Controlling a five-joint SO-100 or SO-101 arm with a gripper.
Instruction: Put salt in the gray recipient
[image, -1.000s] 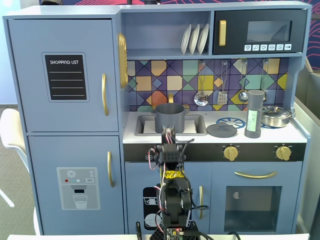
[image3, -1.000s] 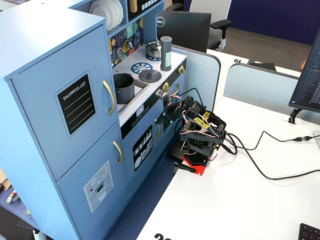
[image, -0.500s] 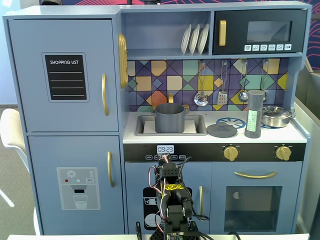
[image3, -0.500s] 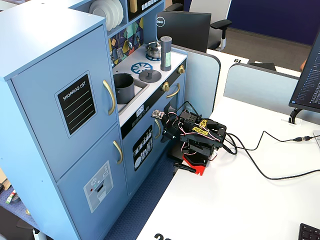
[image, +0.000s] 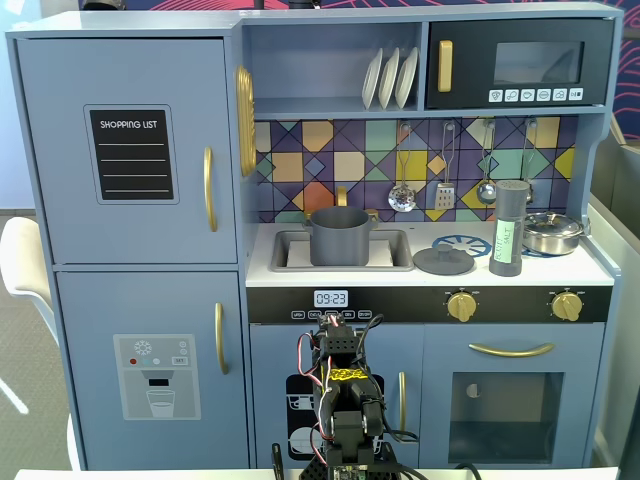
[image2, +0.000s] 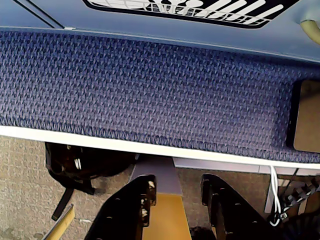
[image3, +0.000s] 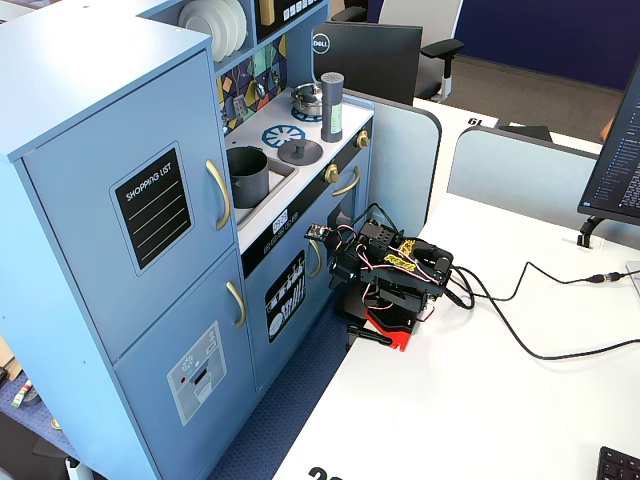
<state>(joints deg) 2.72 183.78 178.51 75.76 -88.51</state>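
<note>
Salt shaker: tall, slim gray cylinder (image: 509, 229) with a darker gray cap and a pale green label reading "SALT"; it stands upright.
Salt shaker position: on the stove side of the toy kitchen counter (image: 590, 271), between the flat dark lid (image: 443, 260) and the shiny silver pan (image: 553, 232). In the other fixed view it stands just in front of the pan (image3: 332, 93).
Gray pot: matte gray cylinder (image: 340, 236), wider than the shaker, with small side handles; it sits upright in the sink recess (image: 290, 253), well apart from the shaker. Its open top shows in the side fixed view (image3: 246, 171).
Arm: folded low on its base on the white desk (image3: 480, 400), in front of the lower cabinet doors and below the counter.
Gripper: points toward the cabinet front (image3: 318, 233). In the wrist view the two black fingers (image2: 131, 210) enter from the bottom edge with a narrow gap between them (image2: 176, 189).
Gripper contents: nothing between the fingers; only the floor area and the blue textured panel (image2: 150, 95) show past them.
Gripper contact: touches neither shaker nor pot; both stand on the counter above it.
</note>
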